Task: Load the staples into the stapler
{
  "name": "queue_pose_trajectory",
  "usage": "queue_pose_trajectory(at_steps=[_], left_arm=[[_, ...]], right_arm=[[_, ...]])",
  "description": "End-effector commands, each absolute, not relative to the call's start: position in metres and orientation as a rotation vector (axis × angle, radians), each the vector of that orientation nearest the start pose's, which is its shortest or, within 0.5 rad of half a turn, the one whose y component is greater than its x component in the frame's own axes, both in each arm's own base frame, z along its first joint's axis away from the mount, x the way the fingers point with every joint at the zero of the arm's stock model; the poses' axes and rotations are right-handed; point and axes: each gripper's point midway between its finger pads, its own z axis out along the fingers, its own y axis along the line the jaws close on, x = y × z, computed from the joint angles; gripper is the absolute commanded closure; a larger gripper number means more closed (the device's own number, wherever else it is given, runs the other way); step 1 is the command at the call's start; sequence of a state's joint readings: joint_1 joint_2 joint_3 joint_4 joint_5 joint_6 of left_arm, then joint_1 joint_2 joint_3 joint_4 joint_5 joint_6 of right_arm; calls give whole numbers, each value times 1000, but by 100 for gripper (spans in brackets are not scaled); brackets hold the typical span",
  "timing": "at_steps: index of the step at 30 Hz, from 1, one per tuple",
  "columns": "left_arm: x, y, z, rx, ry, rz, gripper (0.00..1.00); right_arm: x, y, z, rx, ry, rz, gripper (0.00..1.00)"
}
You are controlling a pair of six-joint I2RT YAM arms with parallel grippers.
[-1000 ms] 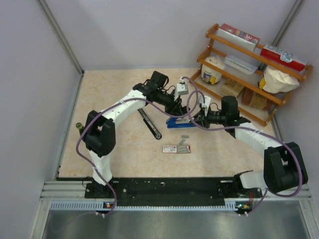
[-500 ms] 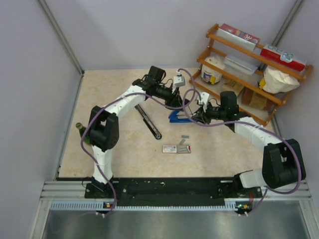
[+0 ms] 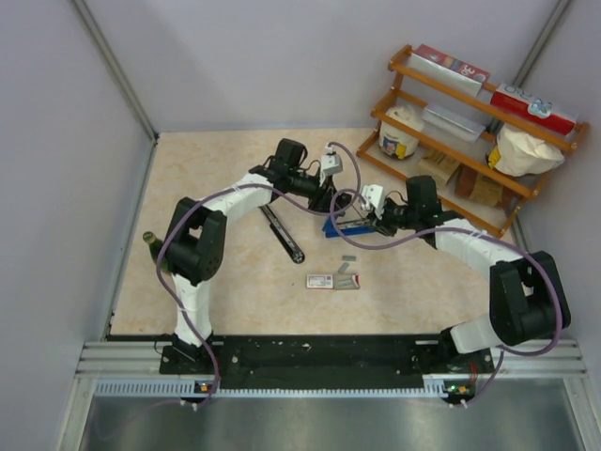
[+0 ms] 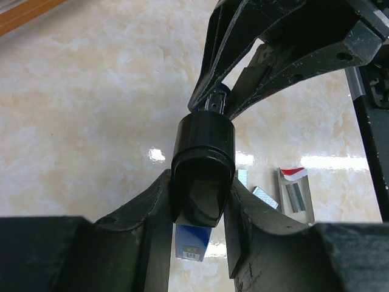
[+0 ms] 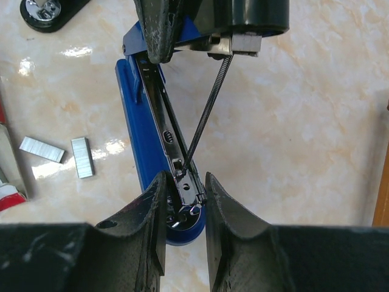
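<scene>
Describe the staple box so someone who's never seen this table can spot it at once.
Start at the beige table, in the gap between the two arms. Just nearer the arm bases than the blue stapler lies the staple box, small and flat. Its white face with red print sets it apart from the bare grey staple strips to its right.

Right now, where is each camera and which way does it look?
Top external: high behind the bases, looking down on the table; left arm and right arm show whole.
Left wrist: on the left arm, facing the black lid of the stapler; left end effector shows.
Right wrist: on the right arm, looking down on the open stapler; right end effector shows.
Shared: both wrist views catch the stapler and loose staples.
</scene>
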State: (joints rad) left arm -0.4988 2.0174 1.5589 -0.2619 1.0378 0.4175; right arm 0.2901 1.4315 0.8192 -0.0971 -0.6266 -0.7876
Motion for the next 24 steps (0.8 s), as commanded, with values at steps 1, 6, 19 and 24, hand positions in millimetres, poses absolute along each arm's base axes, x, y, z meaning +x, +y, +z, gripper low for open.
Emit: queue_pose_trajectory(at_steps=[1,6,19,24], left_arm=[[420,-313,195,1194,1601,-967,100],[424,-301,184,1165,1613,-877,100],[446,-267,176,1049,1649,-600,100],[454,-257,167,1006,1694,-528,100]], right_arm=[[331,158,78,-1480,1737,288,100],[335,150,70,-1492,1749,220,100],[334,139,53,-1515,1767,155,100],[334,137,49,-1527,1770,141,100]])
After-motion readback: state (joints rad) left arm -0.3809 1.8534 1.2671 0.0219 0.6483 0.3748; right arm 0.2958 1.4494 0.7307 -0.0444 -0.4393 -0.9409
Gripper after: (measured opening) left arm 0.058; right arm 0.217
